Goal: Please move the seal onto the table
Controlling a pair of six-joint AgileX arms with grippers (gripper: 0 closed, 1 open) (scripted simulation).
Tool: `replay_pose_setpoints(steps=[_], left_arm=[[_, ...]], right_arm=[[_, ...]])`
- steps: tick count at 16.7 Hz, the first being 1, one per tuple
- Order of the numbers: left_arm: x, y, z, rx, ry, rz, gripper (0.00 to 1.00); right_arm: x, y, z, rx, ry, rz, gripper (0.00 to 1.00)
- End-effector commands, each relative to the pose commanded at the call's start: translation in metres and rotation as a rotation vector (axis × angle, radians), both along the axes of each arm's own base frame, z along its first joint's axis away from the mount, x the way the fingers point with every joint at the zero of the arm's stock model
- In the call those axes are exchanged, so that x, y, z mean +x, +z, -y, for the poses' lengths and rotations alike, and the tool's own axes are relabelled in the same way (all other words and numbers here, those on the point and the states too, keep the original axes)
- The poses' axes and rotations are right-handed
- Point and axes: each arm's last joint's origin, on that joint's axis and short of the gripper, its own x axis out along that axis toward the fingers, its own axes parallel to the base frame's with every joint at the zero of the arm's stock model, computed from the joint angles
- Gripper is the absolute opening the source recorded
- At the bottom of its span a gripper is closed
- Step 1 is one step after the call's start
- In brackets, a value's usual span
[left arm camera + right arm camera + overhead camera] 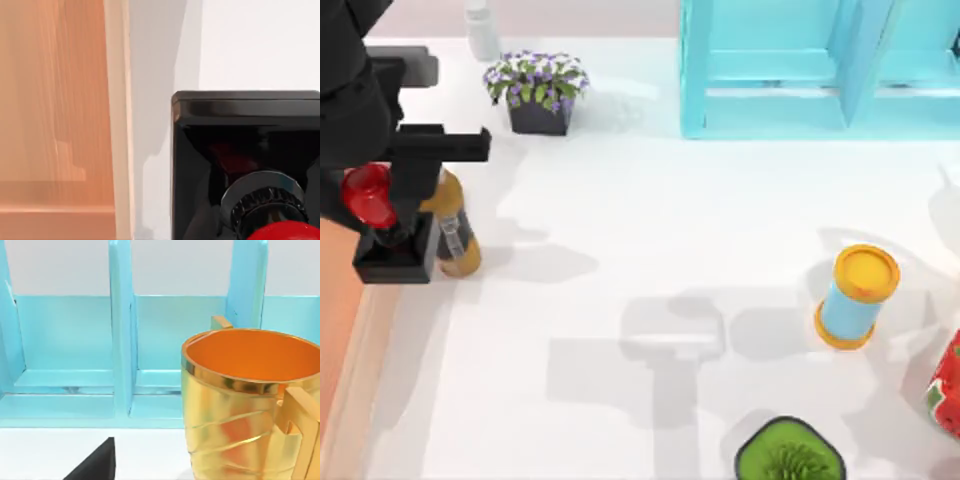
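White tabletop [650, 250] lies open and bare across its middle, with things crowding only its borders. The seal [382, 228] is my landmark: its black square base shows at the left of the tabletop, just beside the pale rim of the wooden tray [342, 370], with its red ball knob tipped toward the tray. In my left wrist view the seal [245, 165] shows against white surface, a narrow shadowed strip apart from the tray's edge [117, 125]. My left fingers [390, 200] are over the seal — whether they clamp it I cannot tell. An amber bottle [455, 238] touches the seal's right side, so room there is tight. Behind the seal stands a flower pot [538, 92]; far right of it are a blue-and-yellow can [855, 298] and the light-blue shelf [820, 70]. My right wrist view shows a gold cup [245, 405] before that shelf [120, 355].
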Motion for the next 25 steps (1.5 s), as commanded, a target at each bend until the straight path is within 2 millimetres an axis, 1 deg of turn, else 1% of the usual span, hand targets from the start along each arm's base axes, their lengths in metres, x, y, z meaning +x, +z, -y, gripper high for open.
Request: replay_pose_setpoints(steps=[2, 4, 5, 7, 8, 9, 10, 15, 17, 21, 22, 25], left_arm=[[0.021, -0.019, 0.035, 0.002, -0.001, -0.01, 0.0], [0.04, -0.048, 0.079, 0.011, -0.002, -0.029, 0.0], [0.046, -0.063, 0.1, 0.014, -0.001, -0.032, 0.0], [0.049, -0.084, 0.138, 0.011, -0.001, -0.024, 0.0], [0.049, -0.091, 0.151, 0.007, -0.001, -0.018, 0.0], [0.048, -0.096, 0.161, 0.004, -0.001, -0.013, 0.0], [0.048, -0.098, 0.166, 0.001, -0.001, -0.01, 0.0], [0.048, -0.1, 0.164, 0.003, 0.001, -0.014, 0.0], [0.048, -0.11, 0.165, 0.002, 0.001, -0.013, 0.0], [0.048, -0.139, 0.166, 0.0, 0.0, -0.008, 0.0], [0.048, -0.143, 0.166, 0.001, 0.0, -0.009, 0.0], [0.048, -0.143, 0.166, 0.001, -0.001, -0.01, 0.0]], right_arm=[[0.0, 0.0, 0.0, 0.0, 0.0, 0.0, 1.0], [0.0, 0.0, 0.0, 0.0, 0.0, 0.0, 1.0], [0.0, 0.0, 0.0, 0.0, 0.0, 0.0, 1.0], [0.0, 0.0, 0.0, 0.0, 0.0, 0.0, 1.0], [0.0, 0.0, 0.0, 0.0, 0.0, 0.0, 1.0], [0.0, 0.0, 0.0, 0.0, 0.0, 0.0, 1.0], [0.0, 0.0, 0.0, 0.0, 0.0, 0.0, 1.0], [0.0, 0.0, 0.0, 0.0, 0.0, 0.0, 1.0], [0.0, 0.0, 0.0, 0.0, 0.0, 0.0, 1.0], [0.0, 0.0, 0.0, 0.0, 0.0, 0.0, 1.0], [0.0, 0.0, 0.0, 0.0, 0.0, 0.0, 1.0], [0.0, 0.0, 0.0, 0.0, 0.0, 0.0, 1.0]])
